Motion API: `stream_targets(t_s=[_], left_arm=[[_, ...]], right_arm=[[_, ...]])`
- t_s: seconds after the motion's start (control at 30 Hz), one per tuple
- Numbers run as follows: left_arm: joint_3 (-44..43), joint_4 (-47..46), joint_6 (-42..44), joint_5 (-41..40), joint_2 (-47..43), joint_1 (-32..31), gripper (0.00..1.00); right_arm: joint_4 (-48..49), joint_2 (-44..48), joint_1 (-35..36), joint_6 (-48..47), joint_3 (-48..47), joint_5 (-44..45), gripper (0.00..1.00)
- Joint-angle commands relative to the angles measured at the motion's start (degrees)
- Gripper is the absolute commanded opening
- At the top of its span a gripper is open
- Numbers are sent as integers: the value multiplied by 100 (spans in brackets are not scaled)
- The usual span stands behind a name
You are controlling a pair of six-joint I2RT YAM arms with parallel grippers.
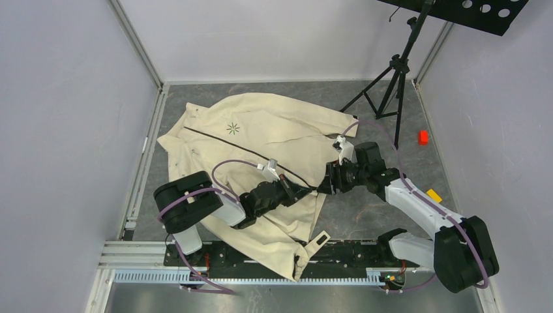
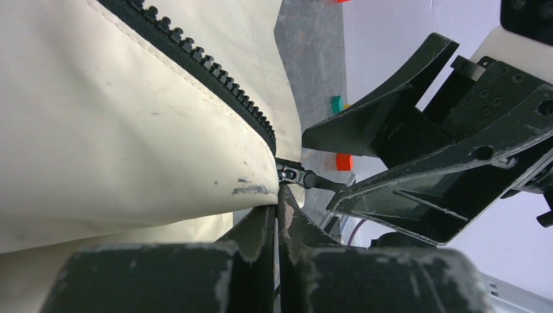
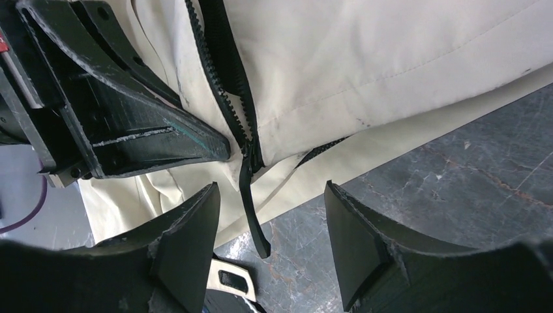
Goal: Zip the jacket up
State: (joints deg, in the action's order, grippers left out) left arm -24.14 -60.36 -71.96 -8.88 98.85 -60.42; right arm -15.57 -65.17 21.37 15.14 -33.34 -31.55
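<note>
The cream fabric jacket (image 1: 261, 140) with a dark front zipper is found spread on the grey marbled tabletop (image 1: 357, 212), at the centre of the top view. The left tool (image 2: 278, 215) is clenched on the hem beside the zipper's lower end. The right tool (image 3: 270, 189) is released, its jaws set either side of the black zipper pull (image 3: 253, 208) and apart from it.

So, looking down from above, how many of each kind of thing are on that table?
Jacket: 1
Robot arms: 2, left arm and right arm
Tripod: 1
Small blocks: 2, red block and yellow block
Total: 6
</note>
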Motion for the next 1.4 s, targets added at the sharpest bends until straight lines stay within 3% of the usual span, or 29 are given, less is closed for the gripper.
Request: stream_targets(t_s=[0.0, 0.27, 0.33, 0.53, 0.93, 1.13, 1.37], left_arm=[[-126, -240, 122, 36, -89, -82, 2], [-134, -263, 156, 45, -74, -85, 2], [-126, -257, 162, 32, -93, -84, 2], [-113, -253, 183, 36, -133, -86, 2], [6, -722, 169, -50, -69, -169, 2], [-38, -636, 274, -138, -204, -193, 2], [174, -885, 189, -279, -343, -206, 2]], right_arm=[[6, 122, 45, 55, 114, -205, 64], [-37, 318, 69, 273, 120, -450, 49], [39, 326, 73, 382, 113, -551, 39], [238, 215, 158, 753, 27, -768, 0], [2067, -109, 523, 2894, 109, -381, 0], [2807, -613, 892, 3521, -76, -254, 0], [2966, -626, 897, 3689, -129, -46, 0]])
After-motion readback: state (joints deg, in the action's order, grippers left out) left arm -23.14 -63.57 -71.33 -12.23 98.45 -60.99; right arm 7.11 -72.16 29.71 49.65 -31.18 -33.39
